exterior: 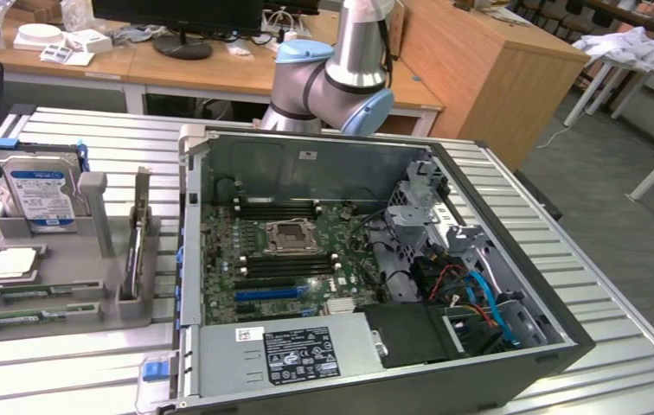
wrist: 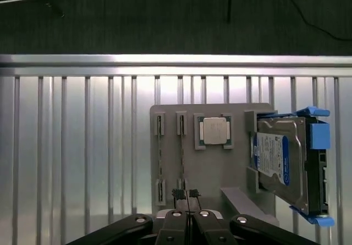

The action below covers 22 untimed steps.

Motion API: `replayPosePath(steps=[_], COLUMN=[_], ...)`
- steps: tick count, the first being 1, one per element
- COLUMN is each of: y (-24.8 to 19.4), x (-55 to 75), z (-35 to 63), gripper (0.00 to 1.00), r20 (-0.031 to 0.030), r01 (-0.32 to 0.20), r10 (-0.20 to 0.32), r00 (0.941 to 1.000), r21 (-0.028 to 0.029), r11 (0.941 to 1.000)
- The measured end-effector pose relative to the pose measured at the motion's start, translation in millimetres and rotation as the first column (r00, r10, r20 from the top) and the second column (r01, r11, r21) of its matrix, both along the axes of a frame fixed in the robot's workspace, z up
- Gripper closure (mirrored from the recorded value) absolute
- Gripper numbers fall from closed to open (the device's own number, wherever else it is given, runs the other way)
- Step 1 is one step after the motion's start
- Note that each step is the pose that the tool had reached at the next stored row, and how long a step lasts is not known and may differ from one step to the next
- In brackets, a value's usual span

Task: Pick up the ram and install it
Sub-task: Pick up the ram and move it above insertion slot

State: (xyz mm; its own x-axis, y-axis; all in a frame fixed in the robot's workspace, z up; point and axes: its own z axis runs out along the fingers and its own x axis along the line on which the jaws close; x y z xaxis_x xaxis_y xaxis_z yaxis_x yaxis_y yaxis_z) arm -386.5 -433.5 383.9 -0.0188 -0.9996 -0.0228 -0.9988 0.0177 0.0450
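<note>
Pincer (wrist: 187, 194) closed over tray (wrist: 231, 162); slatted metal table (wrist: 82, 146), wooden desks (exterior: 465, 60).

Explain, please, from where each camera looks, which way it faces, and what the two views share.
Exterior view: high beside the table, looking down obliquely on the open computer case and the grey tray at the exterior view's left; the arm's silver-and-blue joints rise behind the case.
Wrist view: on the wrist, looking down on the tray; the shut gripper shows.
Shared: tray, hard drive, processor, ram sticks, slatted table.
</note>
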Motion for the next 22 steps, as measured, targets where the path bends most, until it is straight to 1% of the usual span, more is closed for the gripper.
replayPosePath(steps=[1, 7, 13, 17, 22], y=[0.0, 0.1, 0.0, 0.0, 0.0], x=[0.0, 0.3, 4.6, 10.6, 11.8], z=[0.0, 0.0, 0.0, -0.1, -0.1], gripper=[0.89, 0.89, 0.89, 0.89, 0.89], r20=[0.0000, 0.0000, -0.0001, 0.0000, 0.0000], r01=[-0.006, -0.008, -0.011, -0.016, -0.018], r10=[0.006, 0.008, 0.011, 0.016, 0.018], r00=[1.0000, 1.0000, 0.9999, 0.9999, 0.9998], r21=[0.0000, 0.0000, -0.0001, 0.0000, -0.0001], r11=[1.0000, 1.0000, 0.9999, 0.9999, 0.9998])
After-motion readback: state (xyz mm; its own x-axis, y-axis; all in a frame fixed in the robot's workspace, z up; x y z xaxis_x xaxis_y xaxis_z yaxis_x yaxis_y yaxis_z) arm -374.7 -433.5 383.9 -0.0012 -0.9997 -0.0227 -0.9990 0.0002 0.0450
